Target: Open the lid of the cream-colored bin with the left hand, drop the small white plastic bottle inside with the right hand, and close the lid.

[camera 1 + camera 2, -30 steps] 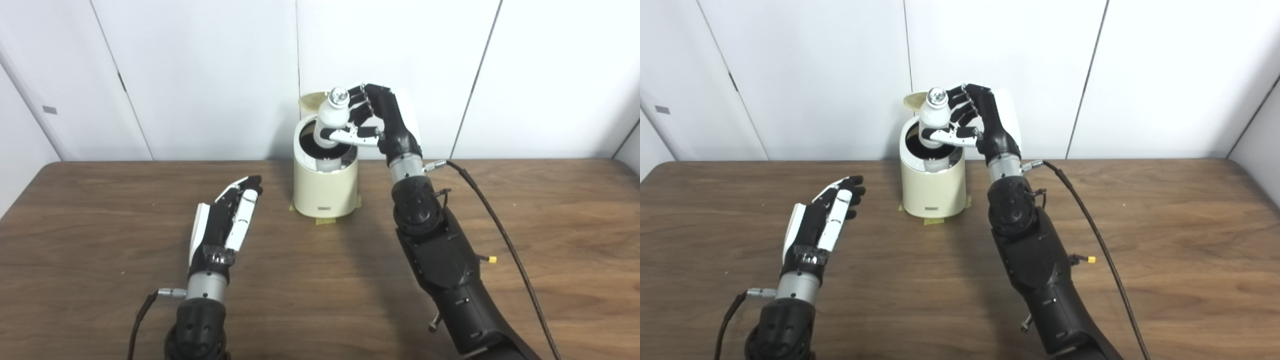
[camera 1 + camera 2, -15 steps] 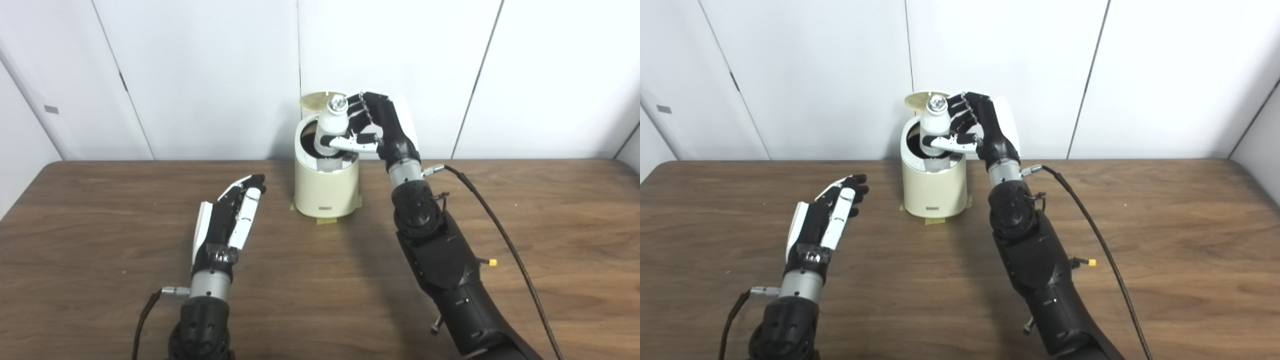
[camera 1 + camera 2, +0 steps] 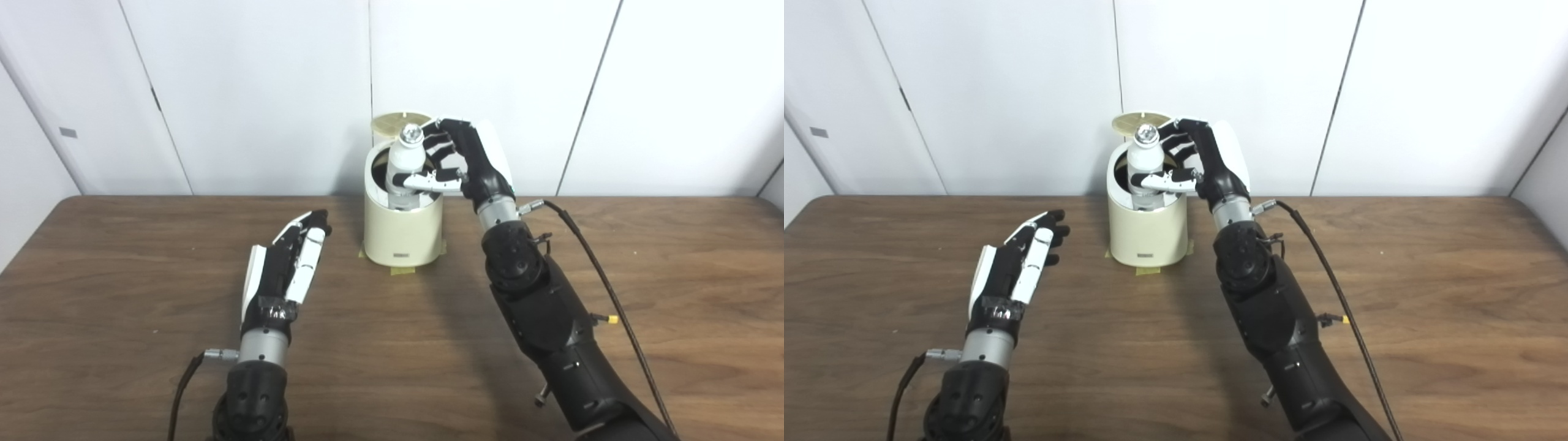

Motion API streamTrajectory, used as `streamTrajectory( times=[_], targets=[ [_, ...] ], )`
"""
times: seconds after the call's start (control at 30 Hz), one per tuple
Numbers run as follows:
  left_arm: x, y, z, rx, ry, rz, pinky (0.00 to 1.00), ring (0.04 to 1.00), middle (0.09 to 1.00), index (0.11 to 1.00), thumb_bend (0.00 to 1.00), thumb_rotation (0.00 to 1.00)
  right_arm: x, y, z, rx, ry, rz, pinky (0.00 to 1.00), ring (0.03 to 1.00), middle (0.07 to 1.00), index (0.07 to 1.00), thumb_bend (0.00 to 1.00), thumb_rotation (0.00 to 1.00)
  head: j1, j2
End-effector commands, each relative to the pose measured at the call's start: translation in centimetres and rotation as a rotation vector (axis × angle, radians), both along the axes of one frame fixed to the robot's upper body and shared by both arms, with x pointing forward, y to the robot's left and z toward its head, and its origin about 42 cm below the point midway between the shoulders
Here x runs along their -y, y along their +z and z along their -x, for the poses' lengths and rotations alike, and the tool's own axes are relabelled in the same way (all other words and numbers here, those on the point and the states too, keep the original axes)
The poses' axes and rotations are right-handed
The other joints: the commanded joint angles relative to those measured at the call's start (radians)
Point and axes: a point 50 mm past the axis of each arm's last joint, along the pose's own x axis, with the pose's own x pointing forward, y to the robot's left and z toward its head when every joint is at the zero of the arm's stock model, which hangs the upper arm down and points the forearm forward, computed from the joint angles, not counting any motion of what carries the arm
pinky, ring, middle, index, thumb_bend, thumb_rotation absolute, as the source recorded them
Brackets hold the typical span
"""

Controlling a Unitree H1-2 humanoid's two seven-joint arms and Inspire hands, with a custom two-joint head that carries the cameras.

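Right hand: the right hand [image 3: 462, 165] has its fingers and thumb wrapped around the bottle [image 3: 405, 160], holding it upright at the mouth of the bin, lower part already dipped into the opening.
Left hand: the left hand [image 3: 288, 263] hovers over the table [image 3: 122, 294] at about 8 o'clock from the bin, fingers straight and slightly apart, holding nothing.
Bin: the cream bin [image 3: 403, 229] stands at the far middle of the table, at 12 o'clock from the robot, on strips of tape [image 3: 401, 268].
Lid: the lid [image 3: 401, 120] stands flipped up behind the opening at 12 o'clock, so opening looks done.
Step in hand: I'd call this the release, with the close still to come.
Risk one: the thumb [image 3: 422, 180] crosses the rim at 3 o'clock; if the fingers part unevenly, the bottle could tip onto the rim and topple out.
Risk two: the hand sits just beside the raised lid; a careless pull-back could knock it shut too soon.
Risk three: a bump on the wall could shove the bin, though the tape should help.
Count: one bin, one lid, one bottle, two hands.
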Motion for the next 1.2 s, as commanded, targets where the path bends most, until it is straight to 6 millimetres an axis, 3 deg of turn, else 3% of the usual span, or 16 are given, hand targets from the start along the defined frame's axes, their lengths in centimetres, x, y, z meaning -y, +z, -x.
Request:
streamTrajectory(
  times=[0.0,0.23,0.4,0.43,0.47,0.5,0.53,0.6,0.83,0.97,1.07,1.17],
  targets=[
    [0.54,1.99,-0.49,0.073,-0.001,0.002,0.78,0.828,0.785,0.851,0.53,0.92,-0.77,3.67,-0.80,0.115,0.034,0.005,0.52,0.611,0.632,0.493,0.52,0.14,0.001,0.001],
    [0.53,1.93,-0.52,0.071,-0.007,-0.012,0.83,0.828,0.774,0.834,0.55,0.93,-0.66,3.77,-0.86,0.114,0.034,-0.001,0.52,0.597,0.611,0.492,0.52,0.14,0.000,-0.001],
    [0.52,1.90,-0.56,0.071,-0.005,-0.002,0.79,0.810,0.766,0.827,0.56,0.91,-0.72,3.80,-0.87,0.106,0.034,-0.002,0.53,0.615,0.635,0.493,0.52,0.14,0.001,0.000],
    [0.52,1.90,-0.59,0.071,-0.006,-0.002,0.79,0.806,0.765,0.826,0.56,0.90,-0.73,3.76,-0.89,0.100,0.036,-0.008,0.55,0.638,0.654,0.554,0.75,0.13,0.001,0.000],
    [0.53,1.90,-0.61,0.072,-0.008,0.001,0.79,0.806,0.765,0.826,0.56,0.90,-0.73,3.73,-0.90,0.095,0.038,-0.011,0.55,0.638,0.654,0.554,0.75,0.13,0.002,0.000],
    [0.54,1.89,-0.63,0.072,-0.010,0.001,0.78,0.802,0.767,0.829,0.55,0.90,-0.72,3.70,-0.91,0.090,0.039,-0.011,0.57,0.654,0.667,0.596,0.88,0.12,0.002,0.000],
    [0.54,1.89,-0.63,0.072,-0.011,0.002,0.78,0.799,0.768,0.830,0.55,0.90,-0.71,3.69,-0.91,0.086,0.039,-0.009,0.58,0.670,0.679,0.619,0.93,0.12,0.002,0.000],
    [0.54,1.86,-0.61,0.071,-0.010,-0.001,0.78,0.800,0.769,0.830,0.55,0.90,-0.67,3.65,-0.89,0.077,0.039,-0.008,0.62,0.700,0.700,0.649,0.97,0.13,0.002,0.000],
    [0.49,1.80,-0.66,0.065,-0.003,-0.003,0.85,0.818,0.772,0.816,0.57,0.90,-0.58,3.64,-0.75,0.067,0.039,-0.015,0.67,0.746,0.734,0.682,0.99,0.12,-0.001,0.001],
    [0.49,1.81,-0.64,0.065,-0.008,0.005,0.83,0.817,0.772,0.802,0.57,0.89,-0.51,3.66,-0.67,0.071,0.038,-0.017,0.66,0.740,0.729,0.677,0.99,0.11,0.000,0.002],
    [0.51,1.83,-0.62,0.065,-0.004,-0.005,0.87,0.822,0.769,0.792,0.57,0.90,-0.41,3.58,-0.66,0.089,0.038,-0.009,0.62,0.691,0.695,0.653,0.98,0.11,0.002,0.004],
    [0.56,1.87,-0.58,0.065,-0.003,-0.007,0.84,0.819,0.771,0.794,0.56,0.90,-0.36,3.49,-0.59,0.108,0.032,-0.041,0.57,0.645,0.658,0.619,0.97,0.08,0.002,0.004]
  ],
)
